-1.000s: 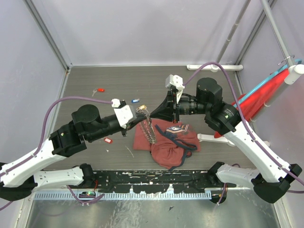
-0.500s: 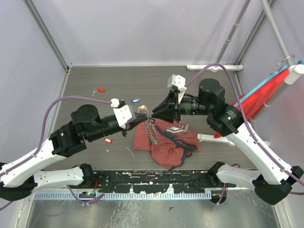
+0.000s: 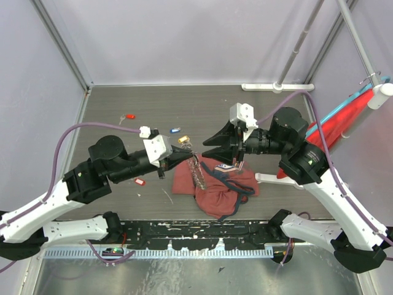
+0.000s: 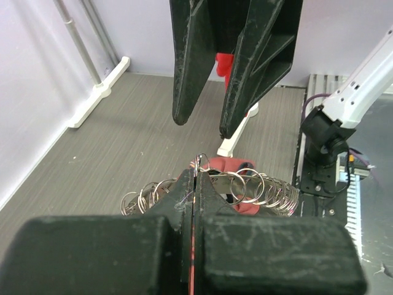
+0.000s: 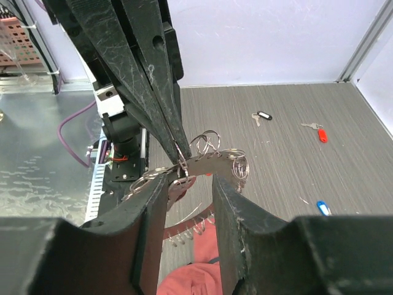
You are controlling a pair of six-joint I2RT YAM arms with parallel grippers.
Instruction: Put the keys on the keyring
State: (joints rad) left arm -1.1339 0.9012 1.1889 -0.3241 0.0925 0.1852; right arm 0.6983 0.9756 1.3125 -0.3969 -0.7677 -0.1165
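Observation:
My left gripper point(image 3: 184, 153) is shut on the keyring point(image 3: 195, 169), a wire ring fringed with silvery rings, and holds it above the dark-red cloth bag point(image 3: 215, 190). In the left wrist view my fingers point(image 4: 184, 184) pinch the keyring point(image 4: 249, 187). My right gripper point(image 3: 210, 152) is open and empty, just right of the ring; its fingers stop short of the keyring point(image 5: 212, 161). Loose keys lie on the floor: red point(image 3: 128, 116), blue point(image 3: 175, 130), yellow point(image 3: 183, 141), another red one point(image 3: 139, 181). A striped emblem is on the bag.
A white bar point(image 3: 276, 87) lies along the back wall. A white bracket point(image 3: 270, 178) sits right of the bag. A red cloth point(image 3: 341, 123) hangs at the right wall. A black key point(image 5: 263, 115) lies on the floor. Grey walls enclose the table.
My right gripper has drawn back to the right, away from the keyring, and its jaws have spread open. The left gripper still holds the ring, in about the same place.

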